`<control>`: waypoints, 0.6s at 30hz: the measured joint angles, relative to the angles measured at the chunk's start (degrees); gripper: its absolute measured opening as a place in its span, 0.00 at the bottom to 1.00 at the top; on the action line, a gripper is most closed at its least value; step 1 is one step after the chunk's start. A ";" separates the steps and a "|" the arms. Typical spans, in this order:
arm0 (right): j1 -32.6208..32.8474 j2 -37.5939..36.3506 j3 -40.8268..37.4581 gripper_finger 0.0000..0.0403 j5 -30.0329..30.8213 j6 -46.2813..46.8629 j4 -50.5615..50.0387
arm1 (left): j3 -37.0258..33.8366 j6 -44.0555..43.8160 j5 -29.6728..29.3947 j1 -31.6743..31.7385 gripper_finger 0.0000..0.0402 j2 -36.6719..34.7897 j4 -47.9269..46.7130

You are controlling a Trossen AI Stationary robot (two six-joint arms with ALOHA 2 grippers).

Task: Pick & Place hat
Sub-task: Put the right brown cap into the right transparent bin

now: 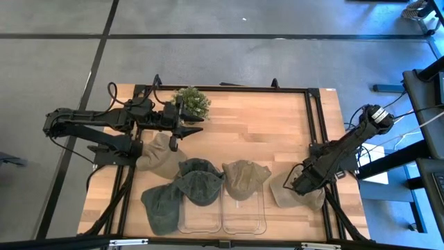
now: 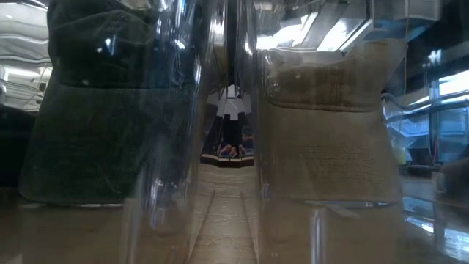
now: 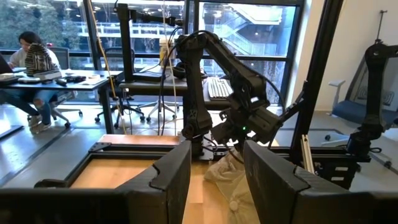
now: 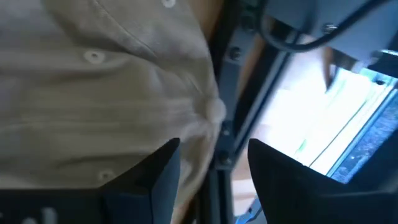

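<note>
The right claw (image 1: 297, 182), fingers spread, sits at the tan cap (image 1: 298, 194); it should close squarely on the crown fabric. The left claw (image 1: 196, 123) waits spread.

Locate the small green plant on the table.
In the high view the green plant sits near the table's far edge, left of centre, beside the left claw and above the tan hat.

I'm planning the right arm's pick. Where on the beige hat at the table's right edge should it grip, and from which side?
Probably the soft crown near the top button, coming from above. The beige hat lies slumped and creased on the table, so pinchable folds stand up there. The right end effector hangs right over it, fingers open, with the table's frame rail close alongside. The left end effector waits by the plant.
</note>
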 joint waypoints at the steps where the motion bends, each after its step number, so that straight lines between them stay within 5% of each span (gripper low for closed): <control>1: 0.00 0.00 -0.85 0.46 0.00 -0.01 1.48 | 0.00 0.00 0.00 0.02 0.36 0.00 0.00; 18: -0.11 -0.30 -12.36 0.42 -0.75 -0.18 14.34 | 0.00 0.04 0.00 0.02 0.36 0.00 -0.02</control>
